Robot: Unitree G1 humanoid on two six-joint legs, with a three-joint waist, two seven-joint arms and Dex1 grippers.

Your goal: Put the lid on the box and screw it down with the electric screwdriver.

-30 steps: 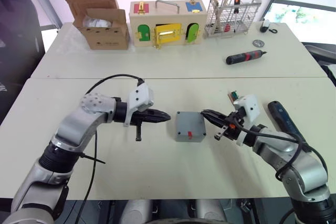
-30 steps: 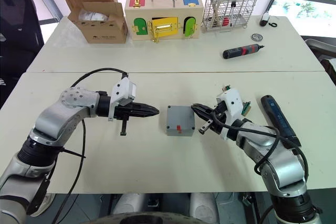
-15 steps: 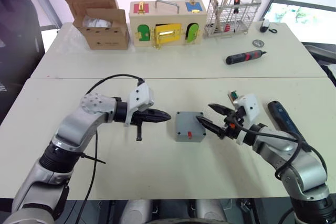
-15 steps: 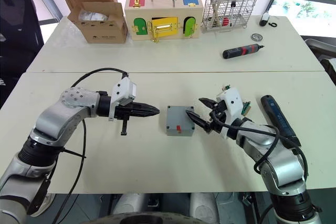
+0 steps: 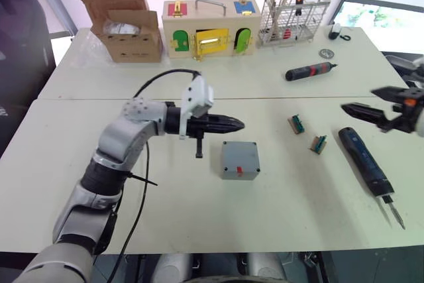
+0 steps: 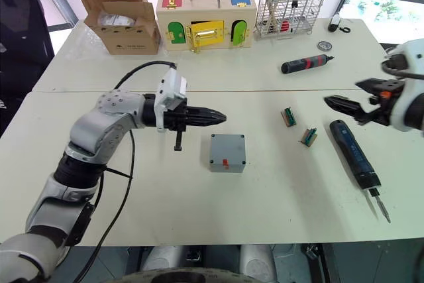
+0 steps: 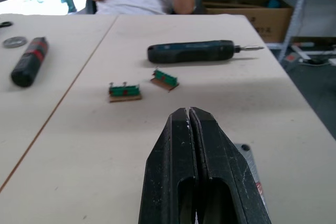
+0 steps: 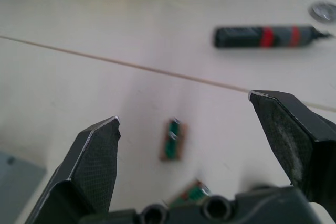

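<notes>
Two cream matte tabletops butt along a seam and carry the work. At the far edge, well beyond both grippers, stand a wooden box with coloured doors, a torn brown cardboard box and a wire rack.

Progress, as a judgement: the lid appears to sit already on the box, a grey, smooth, square plastic enclosure with a red mark on its near side; screwing appears still to be done, since the electric screwdriver lies unheld on the table.

This dark, thick cylinder with a thin metal bit lies just below the right gripper, whose black fingers are spread and empty. The box rests just below and forward of the left gripper, whose fingers are pressed together on nothing.

A smaller black-and-red screwdriver lies farther back. Two small green connector pieces lie between box and electric screwdriver.
</notes>
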